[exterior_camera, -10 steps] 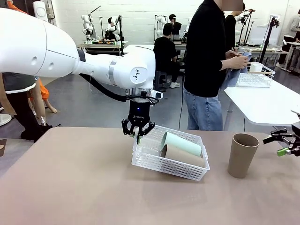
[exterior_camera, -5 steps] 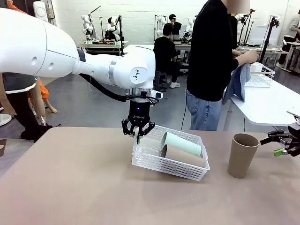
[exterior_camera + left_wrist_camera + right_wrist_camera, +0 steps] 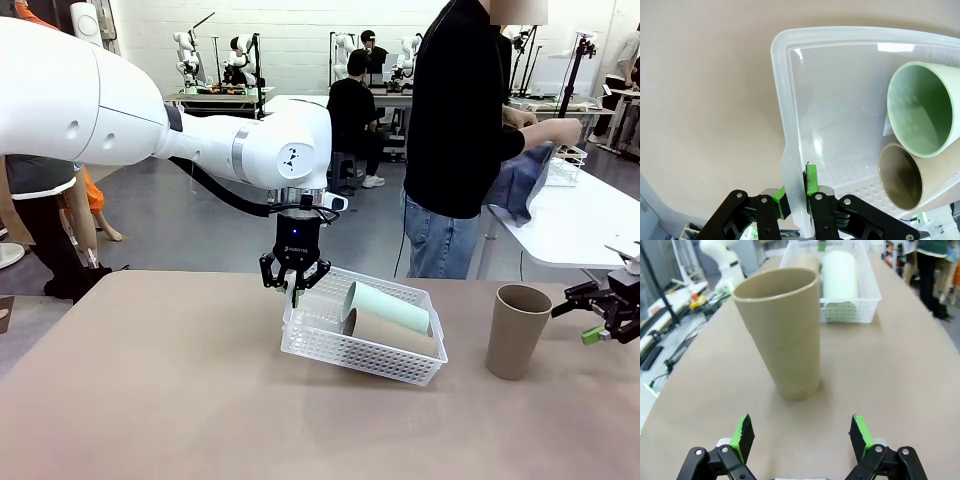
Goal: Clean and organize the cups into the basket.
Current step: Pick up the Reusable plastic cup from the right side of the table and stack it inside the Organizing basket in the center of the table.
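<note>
Front view: tan table (image 3: 150,400), big workroom. Left claw (image 3: 295,290) pinches the white basket's (image 3: 345,357) rim; green cup (image 3: 392,306) and brown cup (image 3: 395,334) lie inside. Right claw (image 3: 802,437) gapes near the standing cup (image 3: 517,330).

We count three cups, one basket (image 3: 350,356), two grippers and one table (image 3: 150,400).
Of the three cups, we count two tan ones, a lying tan cup (image 3: 392,332) and a standing tan cup (image 3: 518,331), and one mint green cup (image 3: 388,306). The one basket holds two of the three cups. The two grippers are the left gripper (image 3: 797,192) and the right gripper (image 3: 802,435), and each has two fingers with green pads. We also count one person (image 3: 455,120) standing close by the table, and one blue cloth (image 3: 515,185).
</note>
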Controlling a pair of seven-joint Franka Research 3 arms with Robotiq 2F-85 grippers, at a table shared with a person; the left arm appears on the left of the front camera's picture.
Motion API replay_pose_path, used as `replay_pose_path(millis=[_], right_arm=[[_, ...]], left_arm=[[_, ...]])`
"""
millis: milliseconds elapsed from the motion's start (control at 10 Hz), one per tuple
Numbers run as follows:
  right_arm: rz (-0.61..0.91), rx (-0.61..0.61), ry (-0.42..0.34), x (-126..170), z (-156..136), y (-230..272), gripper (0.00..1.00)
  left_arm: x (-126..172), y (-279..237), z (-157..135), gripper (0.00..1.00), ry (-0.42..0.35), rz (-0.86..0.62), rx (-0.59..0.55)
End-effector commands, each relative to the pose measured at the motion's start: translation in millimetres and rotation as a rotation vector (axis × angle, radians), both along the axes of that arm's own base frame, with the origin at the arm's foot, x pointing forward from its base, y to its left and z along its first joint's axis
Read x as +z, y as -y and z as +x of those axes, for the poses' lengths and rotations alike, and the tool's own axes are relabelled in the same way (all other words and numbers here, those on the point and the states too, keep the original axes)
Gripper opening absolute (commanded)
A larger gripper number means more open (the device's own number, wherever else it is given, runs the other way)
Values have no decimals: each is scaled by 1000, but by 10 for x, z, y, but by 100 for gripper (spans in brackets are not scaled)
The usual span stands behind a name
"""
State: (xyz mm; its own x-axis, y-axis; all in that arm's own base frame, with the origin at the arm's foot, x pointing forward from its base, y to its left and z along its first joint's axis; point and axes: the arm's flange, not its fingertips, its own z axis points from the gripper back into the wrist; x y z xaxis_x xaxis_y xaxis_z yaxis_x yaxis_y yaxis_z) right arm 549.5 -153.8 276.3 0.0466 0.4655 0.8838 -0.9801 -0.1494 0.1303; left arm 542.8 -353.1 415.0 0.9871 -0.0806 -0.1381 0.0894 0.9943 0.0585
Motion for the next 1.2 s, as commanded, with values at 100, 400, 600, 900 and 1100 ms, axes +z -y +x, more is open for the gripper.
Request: replay_pose_path(millis=[100, 400, 600, 900, 1100], right_arm=[[-12, 51, 43, -99, -206, -183, 100], [95, 3, 4, -75, -144, -339, 100], [103, 14, 11, -115, -129, -530, 100], [89, 53, -13, -215, -127, -704, 100], [95, 67, -3, -218, -97, -753, 100]], left_arm=[[14, -11, -7, 0, 1, 0, 0], [14, -11, -7, 0, 1, 0, 0], [14, -11, -7, 0, 1, 0, 0], [14, -11, -7, 0, 1, 0, 0], [14, -11, -7, 0, 1, 0, 0]])
